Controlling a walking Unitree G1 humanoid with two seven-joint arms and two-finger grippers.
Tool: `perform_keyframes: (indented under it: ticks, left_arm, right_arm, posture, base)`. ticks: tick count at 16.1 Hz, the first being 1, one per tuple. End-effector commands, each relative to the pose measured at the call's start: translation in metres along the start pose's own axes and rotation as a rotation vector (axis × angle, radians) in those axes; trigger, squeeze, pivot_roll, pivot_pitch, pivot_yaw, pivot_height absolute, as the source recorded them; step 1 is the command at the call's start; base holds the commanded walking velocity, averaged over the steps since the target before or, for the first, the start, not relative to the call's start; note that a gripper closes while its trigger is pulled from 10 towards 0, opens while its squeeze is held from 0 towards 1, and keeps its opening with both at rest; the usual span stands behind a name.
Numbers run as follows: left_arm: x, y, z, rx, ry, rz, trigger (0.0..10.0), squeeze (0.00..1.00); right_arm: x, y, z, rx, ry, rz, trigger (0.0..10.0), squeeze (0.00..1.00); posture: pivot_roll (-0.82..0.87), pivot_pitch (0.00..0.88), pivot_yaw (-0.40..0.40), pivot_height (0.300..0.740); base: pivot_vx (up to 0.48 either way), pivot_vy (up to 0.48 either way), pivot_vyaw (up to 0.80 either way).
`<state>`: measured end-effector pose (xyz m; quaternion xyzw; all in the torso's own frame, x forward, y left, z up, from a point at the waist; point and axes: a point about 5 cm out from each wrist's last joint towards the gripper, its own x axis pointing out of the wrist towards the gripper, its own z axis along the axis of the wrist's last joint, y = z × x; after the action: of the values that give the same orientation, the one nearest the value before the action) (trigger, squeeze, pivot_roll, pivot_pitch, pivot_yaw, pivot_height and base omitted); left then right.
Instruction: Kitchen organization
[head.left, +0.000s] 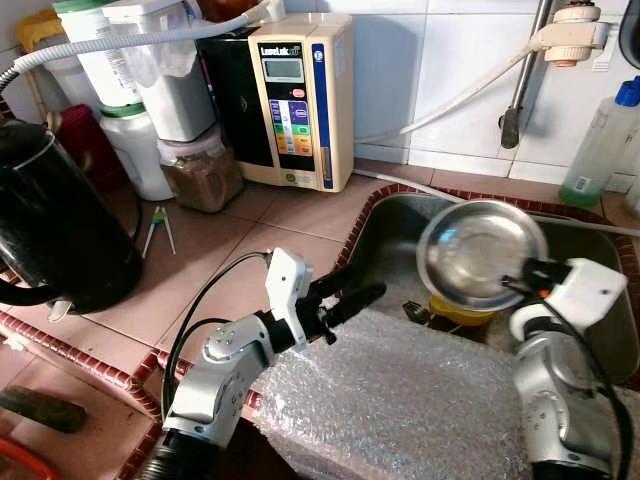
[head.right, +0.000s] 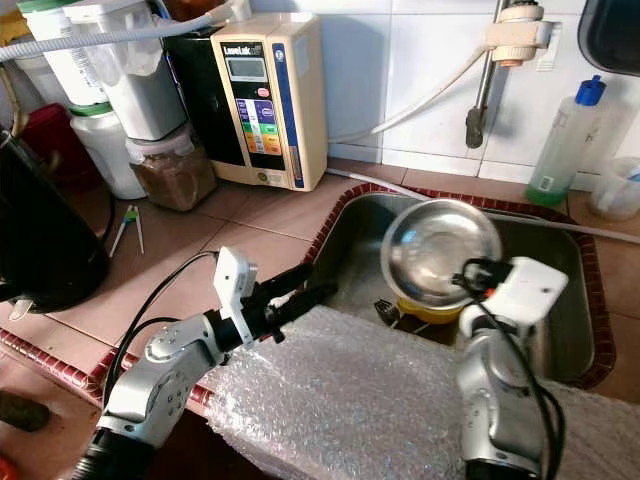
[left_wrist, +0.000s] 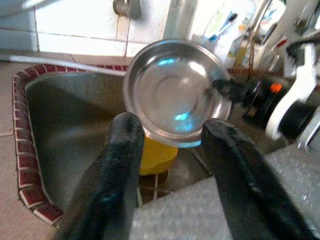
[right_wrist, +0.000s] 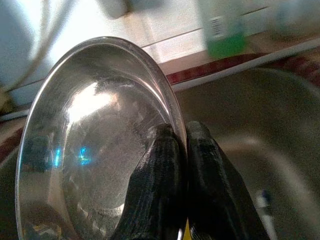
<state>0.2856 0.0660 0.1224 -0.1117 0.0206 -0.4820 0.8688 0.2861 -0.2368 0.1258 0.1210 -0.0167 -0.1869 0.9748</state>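
While the right hand (head.left: 520, 285) pinches the rim of a round, shiny stainless-steel bowl (head.left: 482, 253), the bowl hangs tilted above the steel sink (head.left: 390, 235), over a yellow cup (left_wrist: 156, 155). The left hand (head.left: 352, 292), fingers spread wide and holding nothing, hovers beside a sheet of bubble wrap (head.left: 400, 400) at the edge of the tiled surface (head.left: 260, 250).

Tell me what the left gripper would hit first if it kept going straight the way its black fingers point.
Most likely the round stainless steel bowl, held tilted over the sink by the right gripper. The left gripper, open, frames that bowl between its fingers, with the yellow object just below. Depth is unclear, so it might pass underneath.
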Motion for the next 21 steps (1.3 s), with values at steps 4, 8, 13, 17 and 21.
perform_keyframes:
  ticks: [4,8,13,17,21]
  left_arm:
    - [-0.013,0.000,-0.018,0.096,0.140,-0.074,10.0,1.00]
    - [-0.012,-0.001,-0.020,0.137,0.149,-0.087,10.0,1.00]
    - [-0.005,0.003,-0.011,0.148,0.113,-0.052,10.0,1.00]
    - [-0.009,0.004,-0.012,0.155,0.117,-0.046,10.0,1.00]
    - [-0.008,0.014,-0.006,0.191,0.086,0.063,10.0,1.00]
  right_arm:
    - [0.003,-0.046,-0.008,0.022,0.053,-0.303,0.0,0.00]
    - [-0.006,-0.071,-0.028,0.054,0.144,-0.445,0.0,0.00]
    - [-0.005,-0.060,-0.028,-0.004,0.133,-0.385,10.0,1.00]
    - [-0.001,-0.041,-0.016,-0.188,0.061,-0.264,10.0,1.00]
    - [-0.005,-0.026,-0.007,-0.197,-0.005,-0.176,10.0,1.00]
  posture:
    - [-0.08,0.000,0.116,0.740]
    - [-0.08,0.000,0.124,0.740]
    - [-0.08,0.000,0.130,0.740]
    - [-0.06,0.000,0.132,0.740]
    - [-0.06,0.000,0.134,0.740]
  base:
    - [0.000,0.000,0.00]
    - [0.000,0.000,0.00]
    - [0.000,0.000,0.00]
    - [0.000,0.000,0.00]
    - [0.000,0.000,0.00]
